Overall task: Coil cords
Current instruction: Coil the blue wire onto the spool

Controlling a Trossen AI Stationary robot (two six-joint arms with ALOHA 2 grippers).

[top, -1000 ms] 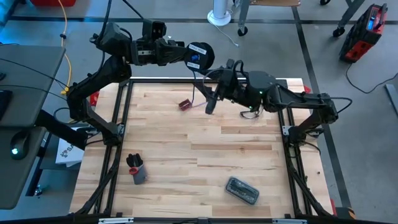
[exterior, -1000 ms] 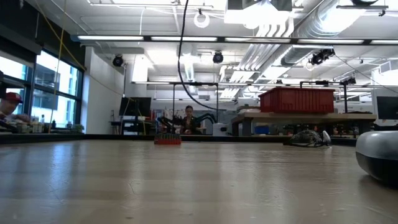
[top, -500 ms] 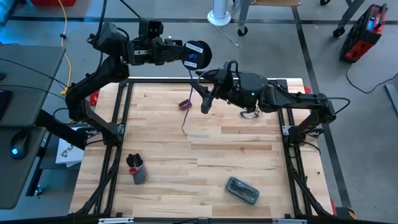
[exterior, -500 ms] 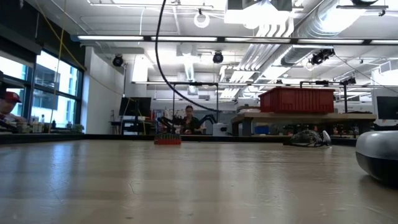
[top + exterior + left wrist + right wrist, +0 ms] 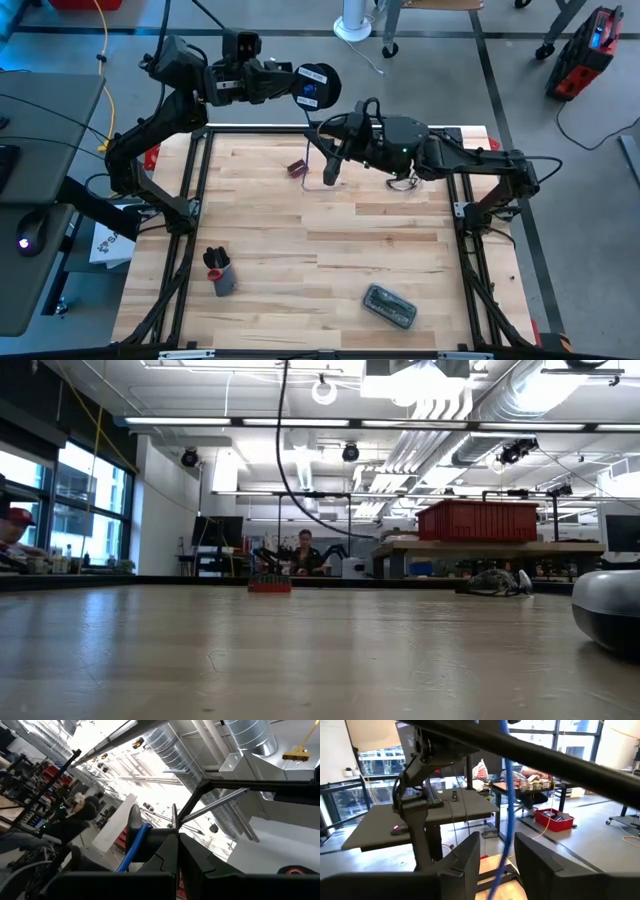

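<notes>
Beyond the bench's far edge, I'm clamping my left gripper (image 5: 290,86) on the reel (image 5: 317,87), while my right gripper's (image 5: 331,168) spread fingers are straddling the blue cord (image 5: 503,815).

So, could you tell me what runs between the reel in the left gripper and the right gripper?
In the high view, only the thin blue cord spans from the reel in the left gripper down to the right gripper.

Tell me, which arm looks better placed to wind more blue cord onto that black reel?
The right one, probably: its end effector has the hanging blue cord between its fingers, just below the reel, which the left end effector holds.
</notes>
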